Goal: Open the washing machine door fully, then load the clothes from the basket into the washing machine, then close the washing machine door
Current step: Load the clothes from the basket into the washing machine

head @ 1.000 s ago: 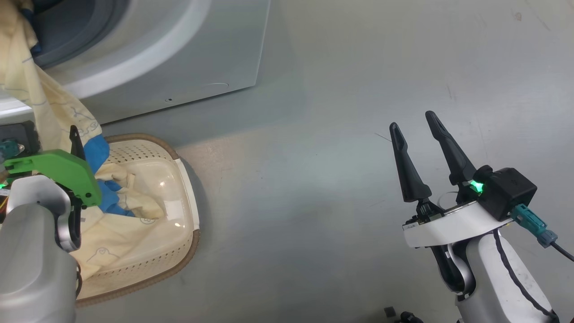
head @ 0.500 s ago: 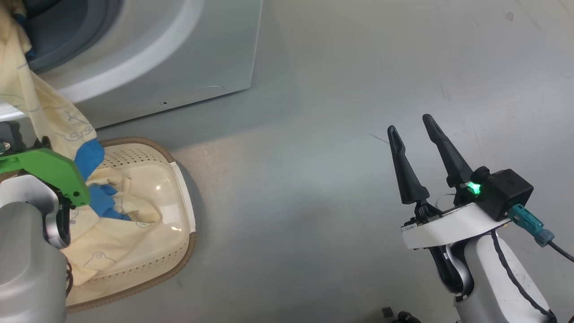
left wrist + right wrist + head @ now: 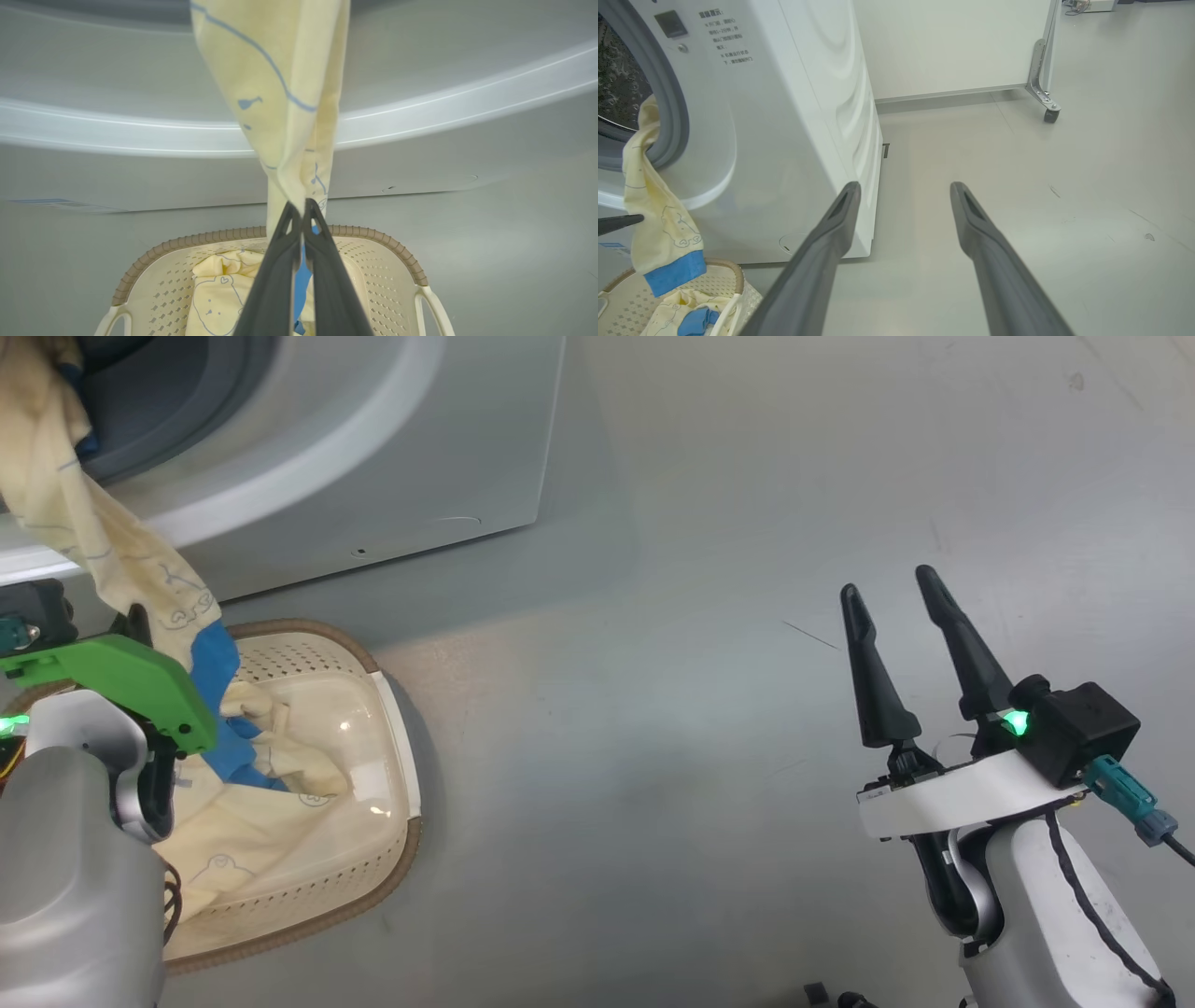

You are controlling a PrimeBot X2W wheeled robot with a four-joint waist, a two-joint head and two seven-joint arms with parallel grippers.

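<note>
A cream-yellow garment [image 3: 112, 551] with a blue cuff hangs out of the washing machine [image 3: 448, 448] mouth and down its white front, above the basket [image 3: 397, 747]. My left gripper [image 3: 299, 205] is shut on this garment's lower part, pinching a fold between the fingertips. More clothes [image 3: 271, 803] lie in the cream basket [image 3: 373, 235] on the floor. In the right wrist view the same garment [image 3: 654, 210] drapes over the grey gasket. My right gripper [image 3: 892, 586] hovers open over bare floor, far right of the basket, holding nothing. The washing machine door is out of view.
Grey floor [image 3: 700, 523] stretches to the right of the washing machine [image 3: 784, 140]. A white panel on a metal bracket with a caster wheel [image 3: 1050, 114] stands at the far back. The basket [image 3: 733, 275] sits just in front of the machine.
My left gripper has shut on the hanging garment. The head camera has shifted slightly; the right arm holds its pose.
</note>
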